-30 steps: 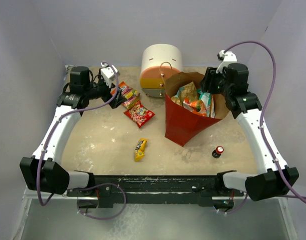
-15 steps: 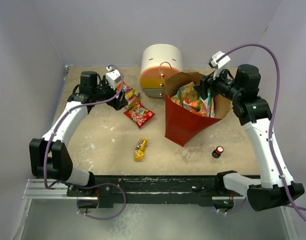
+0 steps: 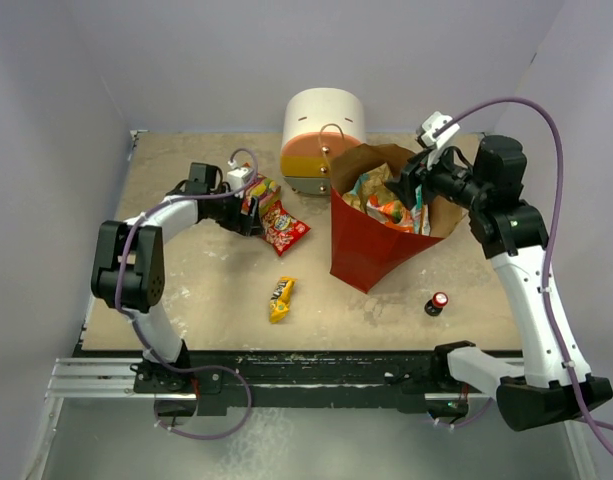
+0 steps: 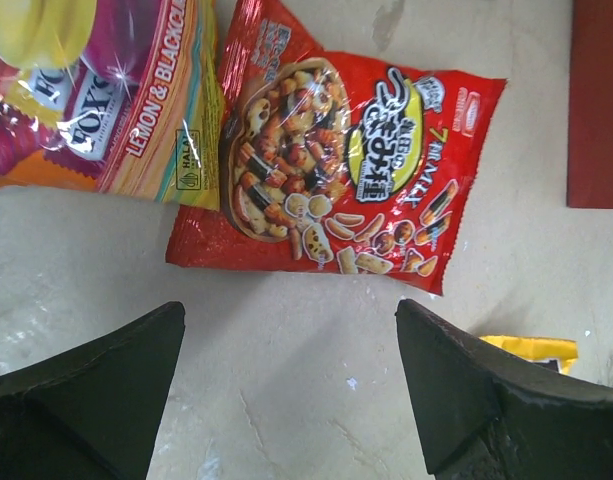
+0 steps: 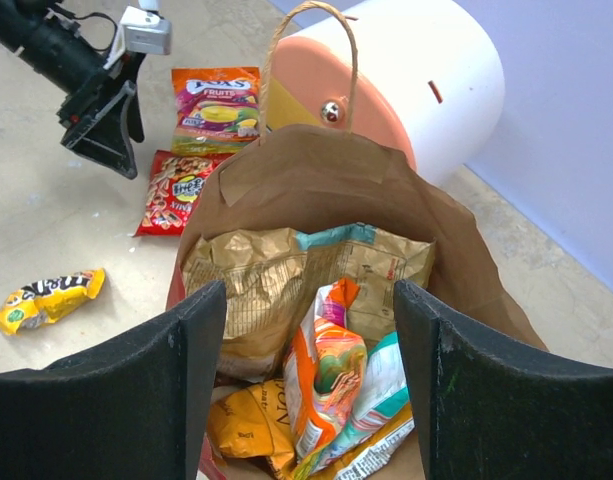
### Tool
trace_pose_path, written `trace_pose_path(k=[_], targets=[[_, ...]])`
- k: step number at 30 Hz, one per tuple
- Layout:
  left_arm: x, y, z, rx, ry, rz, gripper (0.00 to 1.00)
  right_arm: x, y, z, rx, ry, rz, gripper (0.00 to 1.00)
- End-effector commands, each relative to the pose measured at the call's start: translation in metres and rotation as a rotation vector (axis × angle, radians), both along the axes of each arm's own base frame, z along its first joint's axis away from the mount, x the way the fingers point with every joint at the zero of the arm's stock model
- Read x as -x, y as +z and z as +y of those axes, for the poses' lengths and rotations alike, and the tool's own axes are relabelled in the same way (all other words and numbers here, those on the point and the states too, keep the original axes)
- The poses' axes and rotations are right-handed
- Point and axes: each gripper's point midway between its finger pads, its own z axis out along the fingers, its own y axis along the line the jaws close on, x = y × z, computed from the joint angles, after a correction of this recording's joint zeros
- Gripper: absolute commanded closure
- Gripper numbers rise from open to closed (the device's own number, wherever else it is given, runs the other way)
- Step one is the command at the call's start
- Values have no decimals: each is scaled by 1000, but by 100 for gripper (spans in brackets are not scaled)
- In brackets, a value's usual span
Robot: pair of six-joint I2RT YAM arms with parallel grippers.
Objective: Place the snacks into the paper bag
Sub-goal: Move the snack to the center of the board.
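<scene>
The left jaws stand spread wide with nothing between them, hanging just above the worktop (image 3: 206,290). Directly beyond their tips lies a red snack-mix packet (image 4: 336,170), flat and face up. A pink-and-orange fruit candy packet (image 4: 96,100) lies beside it, their edges touching or overlapping. A yellow bar (image 3: 280,298) lies apart from both, nearer the arm bases.

The right jaws are also spread and grip nothing. They hover over the open mouth of the paper bag (image 5: 326,180), which stands on the worktop right of centre with its red side toward the arm bases. Inside it a tan chip bag (image 5: 286,290) leans against the back wall. In front of that sit an orange-and-white packet (image 5: 326,360), a teal packet (image 5: 386,375) and an orange-brown bag (image 5: 251,425).

Just behind the paper bag is a round white-and-orange drawer unit (image 3: 321,125). A small red-capped bottle (image 3: 438,303) stands near the bag's right front corner, clear of it.
</scene>
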Motion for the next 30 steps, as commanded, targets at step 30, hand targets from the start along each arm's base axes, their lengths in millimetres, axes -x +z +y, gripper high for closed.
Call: trace_pose_path(k=[30], targets=[[-16, -51, -28, 52, -106, 92, 44, 15, -9, 3, -31, 77, -7, 28]])
